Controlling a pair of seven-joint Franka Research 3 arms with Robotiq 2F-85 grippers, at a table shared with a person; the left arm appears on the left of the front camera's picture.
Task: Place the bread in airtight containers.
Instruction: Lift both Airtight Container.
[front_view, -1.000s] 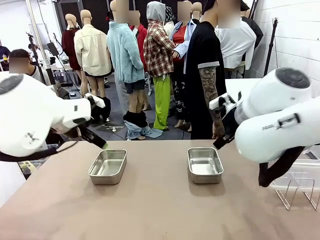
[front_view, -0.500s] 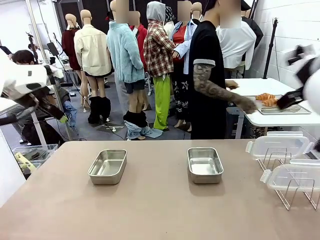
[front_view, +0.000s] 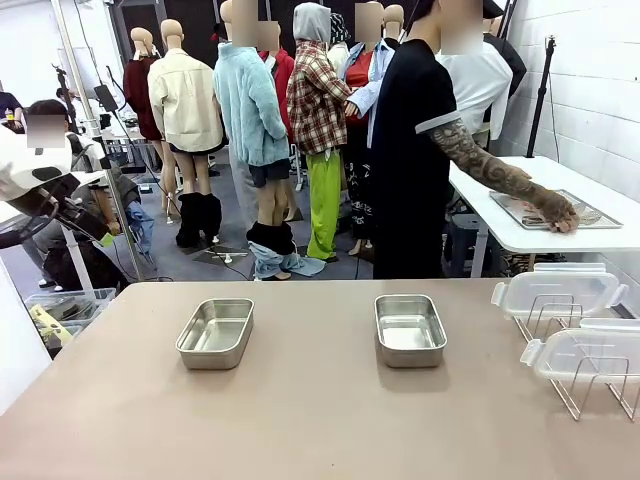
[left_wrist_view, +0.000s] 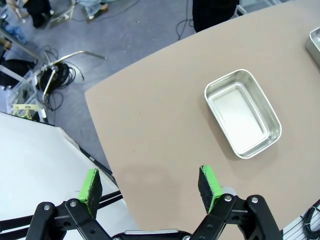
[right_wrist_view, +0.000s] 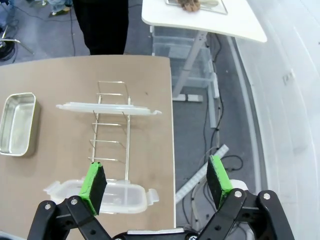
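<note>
Front view: left tin (front_view: 215, 333) and right tin (front_view: 410, 329) empty, mid-table.
Lids (front_view: 555, 292): off, on wire rack (front_view: 575, 400) at four o'clock.
Bread: in neither tin; person's hand (front_view: 555, 210) on tray (front_view: 510, 208) at two o'clock.
Jaws: left gripper (left_wrist_view: 150, 184), right gripper (right_wrist_view: 156, 181) spread wide, empty.

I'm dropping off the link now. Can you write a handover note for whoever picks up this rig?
Left gripper: open, holding nothing, over the table's left edge.
Right gripper: open, holding nothing, above the wire rack.
Left tin and right tin: empty, lidless, mid-table.
Lids: on the rack.
Person's hand: on the side-table tray.
Nothing done. Left: bread in, lids on.
</note>
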